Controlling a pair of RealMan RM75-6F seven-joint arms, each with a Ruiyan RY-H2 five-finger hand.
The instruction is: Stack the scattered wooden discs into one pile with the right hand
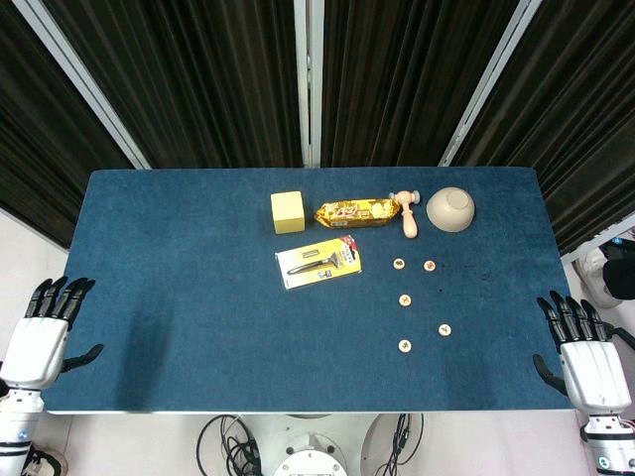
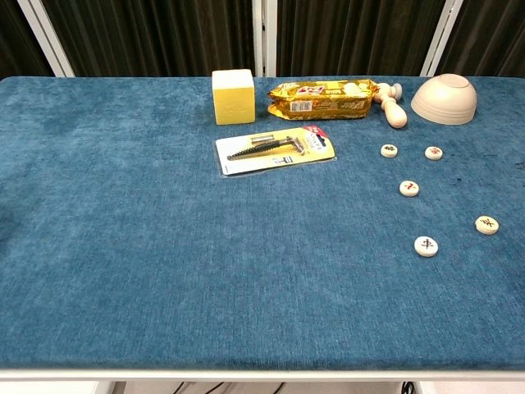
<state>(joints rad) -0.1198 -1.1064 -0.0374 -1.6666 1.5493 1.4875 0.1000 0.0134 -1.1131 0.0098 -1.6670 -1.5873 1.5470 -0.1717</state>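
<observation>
Dark curtains hang behind the blue counter (image 1: 179, 297), where five wooden discs (image 1: 405, 299) lie scattered and apart on its right half, near an upturned bowl (image 1: 450, 208) and a small wooden mallet (image 1: 408, 213). Further left sit a yellow cube (image 1: 288, 211), a snack packet (image 1: 357, 212) and a carded razor (image 1: 318, 263). Both the left robot hand (image 1: 45, 337) and right robot hand (image 1: 587, 352) hover near the counter's near corners, fingers spread, holding nothing.

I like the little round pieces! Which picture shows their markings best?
The chest view: the wooden discs look bigger there, with marks visible on top. The head view shows all five discs from above, but tiny, with marks too small to make out.
</observation>
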